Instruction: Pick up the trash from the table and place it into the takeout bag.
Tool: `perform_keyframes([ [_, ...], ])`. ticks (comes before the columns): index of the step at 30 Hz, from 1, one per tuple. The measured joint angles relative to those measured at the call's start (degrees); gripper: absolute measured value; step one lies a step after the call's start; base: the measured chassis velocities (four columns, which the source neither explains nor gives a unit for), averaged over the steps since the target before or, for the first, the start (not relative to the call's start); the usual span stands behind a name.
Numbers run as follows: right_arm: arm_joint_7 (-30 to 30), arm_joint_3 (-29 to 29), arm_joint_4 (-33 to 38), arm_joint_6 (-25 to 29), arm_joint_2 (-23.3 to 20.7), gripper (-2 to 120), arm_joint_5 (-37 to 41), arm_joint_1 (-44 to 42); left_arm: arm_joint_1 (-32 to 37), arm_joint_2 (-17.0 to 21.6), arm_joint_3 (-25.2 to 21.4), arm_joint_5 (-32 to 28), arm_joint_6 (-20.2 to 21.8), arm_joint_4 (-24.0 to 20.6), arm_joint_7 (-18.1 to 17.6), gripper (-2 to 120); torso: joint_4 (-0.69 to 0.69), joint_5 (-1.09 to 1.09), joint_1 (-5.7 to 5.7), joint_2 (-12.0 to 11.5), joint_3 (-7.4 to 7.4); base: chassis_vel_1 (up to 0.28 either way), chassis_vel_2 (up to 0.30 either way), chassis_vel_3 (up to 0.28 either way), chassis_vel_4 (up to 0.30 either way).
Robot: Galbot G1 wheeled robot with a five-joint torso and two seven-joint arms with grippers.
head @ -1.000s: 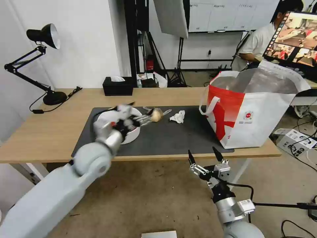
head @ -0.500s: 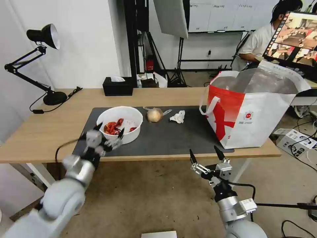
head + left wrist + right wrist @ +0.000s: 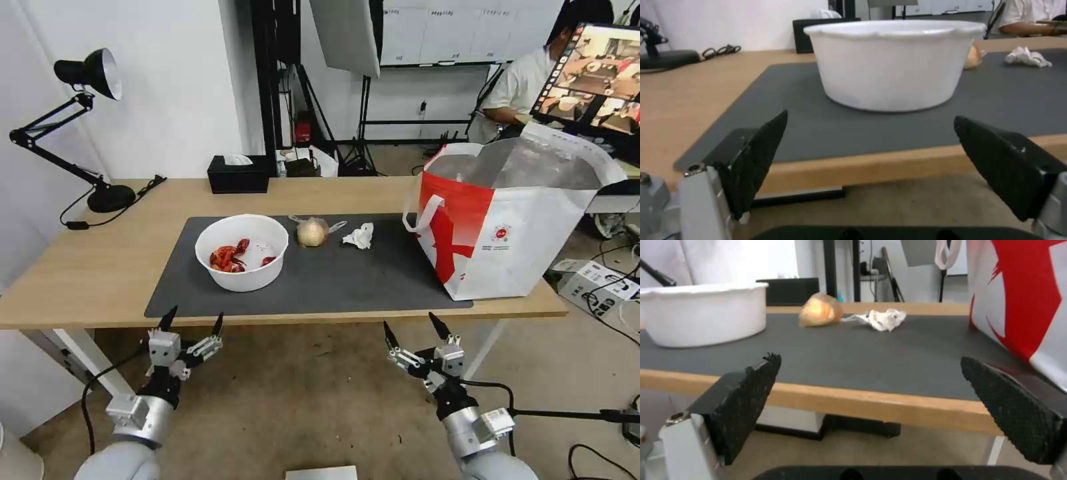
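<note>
Both arms hang below the near edge of the tabletop (image 3: 100,267), clear of everything on it. The left end effector (image 3: 191,321) sits at about 7 o'clock in the head view, its two black fingers spread apart and holding nothing; the left wrist view looks between those fingers (image 3: 758,156) straight at the side of the white bowl (image 3: 893,63). The right end effector (image 3: 413,328) sits at about 5 o'clock, its fingers likewise spread wide and empty, pointing up toward the tabletop edge. On the tabletop lies a dark grey mat (image 3: 333,280), and all the remaining trash rests on it. The white bowl (image 3: 241,251) stands on the left part of the mat with red crayfish shells (image 3: 225,257) inside. Just beside it, toward 2 o'clock from the bowl, lies the clear-wrapped tan lump (image 3: 312,232), and a little farther to the right, apart from the lump, the crumpled white tissue (image 3: 360,235). The takeout bag (image 3: 507,227) stands upright on the right end of the mat, at about 3 o'clock from the tissue, its mouth open and the silver lining showing, one white strap handle (image 3: 421,213) hanging on the side nearest the tissue. Behind the mat, at about 12 o'clock from the bowl, sits a black tissue box (image 3: 237,175), and a black desk lamp (image 3: 87,72) stands at the far left of the tabletop.
</note>
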Motion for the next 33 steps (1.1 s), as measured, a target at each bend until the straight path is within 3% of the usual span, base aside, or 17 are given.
perform_keyframes([
  [27,1.2,-1.3,4.0,-3.1,-1.0,100,-0.5,0.7,-0.2,0.0,0.7,-0.2,-0.3,0.1,0.3,100,0.0,-0.01,0.0,0.0,0.0,0.0,0.0,0.0,0.0],
  [33,2.5,-3.2,7.9,-7.8,-2.7,100,3.6,5.2,-0.3,0.1,0.6,-0.3,-0.2,-0.4,0.4,100,0.0,-0.01,0.0,0.0,0.01,0.0,0.0,0.0,0.0],
])
